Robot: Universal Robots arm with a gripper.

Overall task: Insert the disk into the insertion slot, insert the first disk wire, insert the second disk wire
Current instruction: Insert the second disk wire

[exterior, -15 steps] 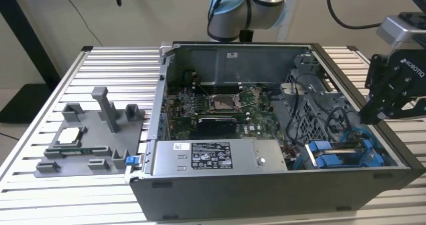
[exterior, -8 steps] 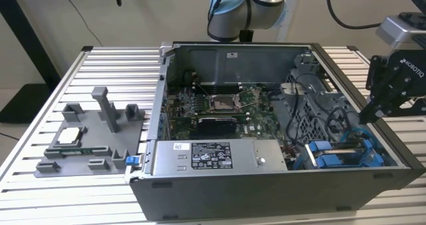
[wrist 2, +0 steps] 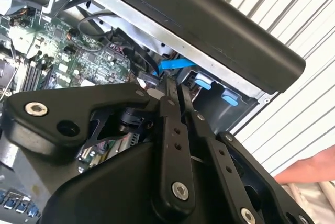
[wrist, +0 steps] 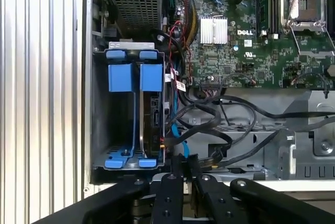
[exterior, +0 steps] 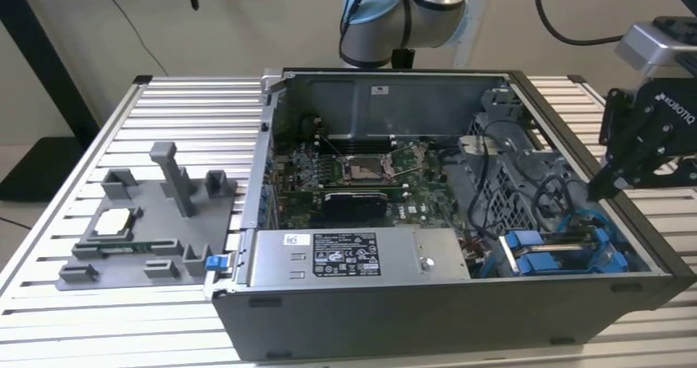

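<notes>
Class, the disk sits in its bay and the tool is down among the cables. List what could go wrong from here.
1. The tool sits beside loose black cables and a blue wire near the disk; moving could snag or tug them.
2. The case wall is beside the tool; a sideways move might strike it.
3. A person's hand is near the case in the second wrist view; a swing could reach it.

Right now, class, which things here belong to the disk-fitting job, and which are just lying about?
Job: silver-grey hard drive in blue plastic frame; thin blue wire; black gripper.
Lying about: grey plastic fixture plate; grey labelled power-supply box; a hand.
</notes>
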